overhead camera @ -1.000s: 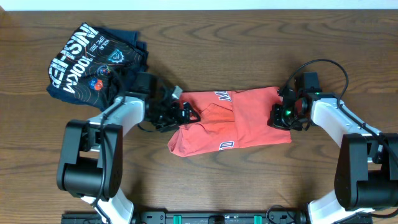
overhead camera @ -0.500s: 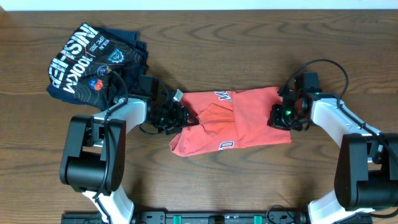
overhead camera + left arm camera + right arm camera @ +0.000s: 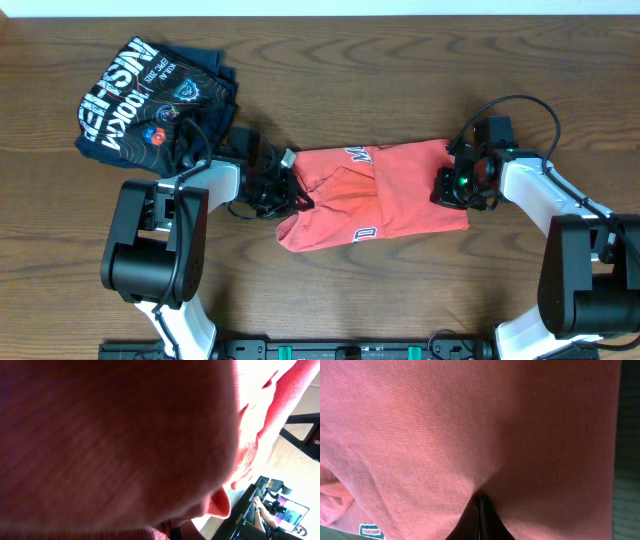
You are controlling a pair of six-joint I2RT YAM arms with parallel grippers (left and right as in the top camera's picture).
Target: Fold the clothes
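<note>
**Both pincers closed on the T-shirt, one at each end**

From the overhead camera we see the orange-red T-shirt (image 3: 375,195) lying near the middle of the wooden counter (image 3: 350,70). It is half folded and wrinkled, with small parts of the white lettering showing at its upper and lower edges. The left pincer (image 3: 297,193) is at the left end of the T-shirt, with its jaws together on the bunched cloth there. The right pincer (image 3: 447,188) is at the right end, and its jaws are also pressed together on the fabric. A navy shirt (image 3: 150,100) with white lettering and coloured logos lies in the far left corner of the counter, well apart from the T-shirt.

In the left wrist view, red knitted cloth (image 3: 100,435) covers almost the whole picture, very close to the lens and partly blurred. We cannot see the fingers themselves here.

In the right wrist view the T-shirt (image 3: 470,425) fills the frame again. At the bottom the dark tips of the right pincer (image 3: 481,512) meet, and the cloth gathers into small creases where they pinch it. A piece of white print shows in the lower left corner.
</note>
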